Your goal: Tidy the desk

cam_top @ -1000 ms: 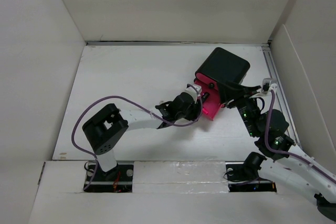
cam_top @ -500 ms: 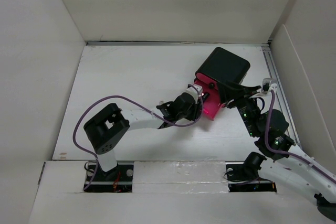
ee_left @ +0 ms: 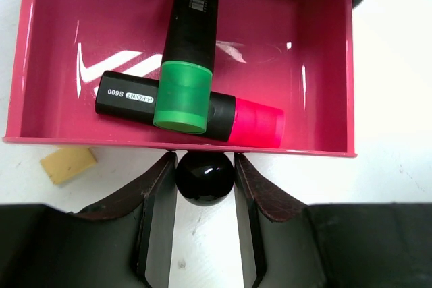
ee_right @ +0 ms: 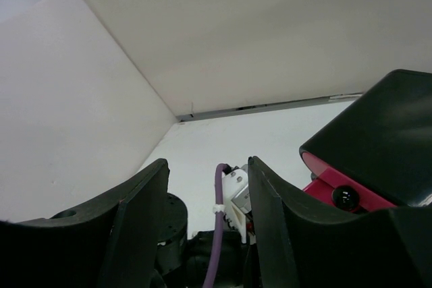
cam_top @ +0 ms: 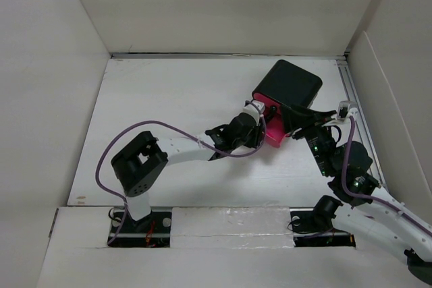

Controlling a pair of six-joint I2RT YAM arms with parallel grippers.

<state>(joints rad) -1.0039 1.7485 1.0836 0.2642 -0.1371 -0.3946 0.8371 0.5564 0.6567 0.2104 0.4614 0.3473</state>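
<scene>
The white desk (cam_top: 169, 99) holds a small black cabinet (cam_top: 289, 85) at the back right. Its pink drawer (cam_top: 271, 133) is partly out. My left gripper (cam_top: 260, 124) is shut on the drawer's black knob (ee_left: 204, 177), with a finger on each side of it. In the left wrist view the drawer (ee_left: 88, 11) holds a green-capped highlighter (ee_left: 185, 65) lying across a pink-capped one (ee_left: 256, 121). My right gripper (cam_top: 300, 123) is open and empty beside the cabinet's right front corner. In its own view (ee_right: 206, 214) it looks at the left wrist.
A small yellow scrap (ee_left: 67, 164) lies on the desk just outside the drawer's front wall, left of the knob. White walls enclose the desk on three sides. In the right wrist view the cabinet (ee_right: 385, 133) shows a second pink drawer front with a black knob (ee_right: 345, 197).
My left gripper has moved up and right toward the cabinet with the knob in it. The pink drawer has slid further in and less of it shows. The right arm has barely moved.
</scene>
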